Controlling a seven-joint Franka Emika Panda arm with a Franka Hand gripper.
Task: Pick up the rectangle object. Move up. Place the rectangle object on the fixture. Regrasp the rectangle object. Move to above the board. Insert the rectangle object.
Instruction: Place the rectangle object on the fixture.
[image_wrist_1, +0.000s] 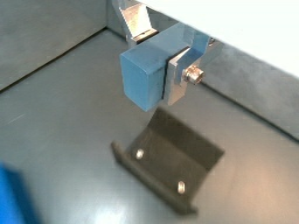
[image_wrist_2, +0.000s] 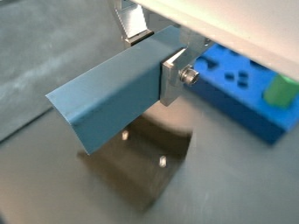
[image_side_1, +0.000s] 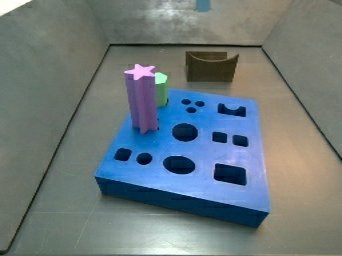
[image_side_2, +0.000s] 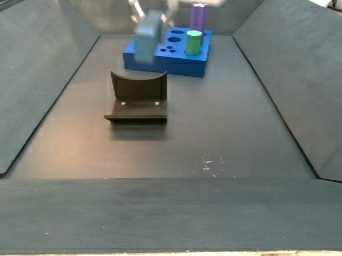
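My gripper (image_wrist_1: 162, 54) is shut on the rectangle object (image_wrist_1: 145, 77), a steel-blue bar clamped between the silver fingers (image_wrist_1: 179, 75) near one end. In a wrist view the rectangle object (image_wrist_2: 105, 103) sticks out long past the gripper (image_wrist_2: 155, 57). It hangs in the air above the fixture (image_wrist_1: 170, 163), a dark notched holder on the floor (image_wrist_2: 146, 162). In a side view the rectangle object (image_side_2: 144, 48) hovers over the fixture (image_side_2: 136, 97), in front of the board (image_side_2: 174, 58). The bright blue board (image_side_1: 187, 150) with its cut-out holes lies nearer in a side view, with the fixture (image_side_1: 211, 66) behind it.
A tall purple star post (image_side_1: 143, 98) and a green peg (image_side_1: 162, 90) stand in the board. The green peg (image_wrist_2: 281, 90) also shows in a wrist view. Sloping grey walls (image_side_2: 47, 90) enclose the dark floor on both sides.
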